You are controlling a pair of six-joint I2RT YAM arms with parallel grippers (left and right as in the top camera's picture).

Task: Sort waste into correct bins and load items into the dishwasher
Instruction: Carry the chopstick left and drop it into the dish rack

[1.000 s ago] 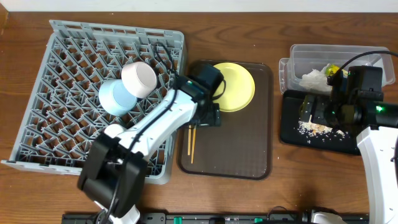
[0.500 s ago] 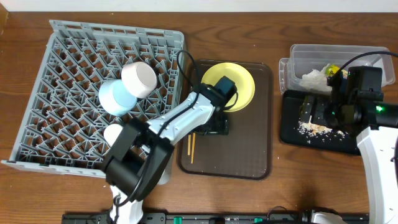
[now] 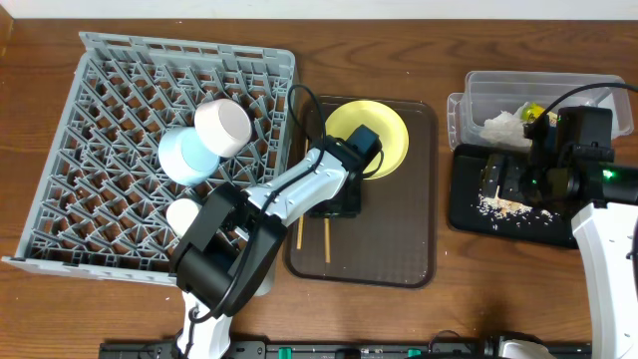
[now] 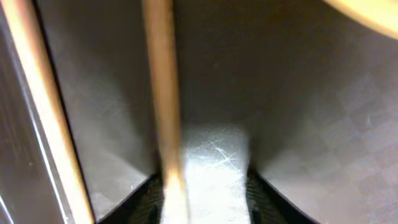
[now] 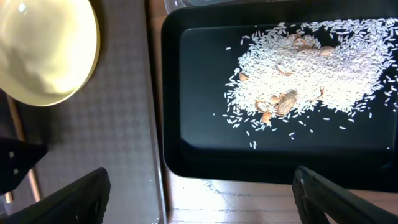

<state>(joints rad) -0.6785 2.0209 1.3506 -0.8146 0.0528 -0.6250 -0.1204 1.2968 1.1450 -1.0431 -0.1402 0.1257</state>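
Left gripper (image 4: 204,193): straddles one chopstick (image 4: 160,93) for pickup; grip cannot be told.
Right gripper (image 5: 199,186): spread, empty, above black tray (image 5: 199,149).

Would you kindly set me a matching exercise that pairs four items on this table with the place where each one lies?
Things:
1. plate
2. blue bowl
3. paper
4. scraps

Places:
A. in the black tray
B. in the rack
C. on the brown tray
D. in the clear tub

Pairs: 1-C, 2-B, 3-D, 4-A
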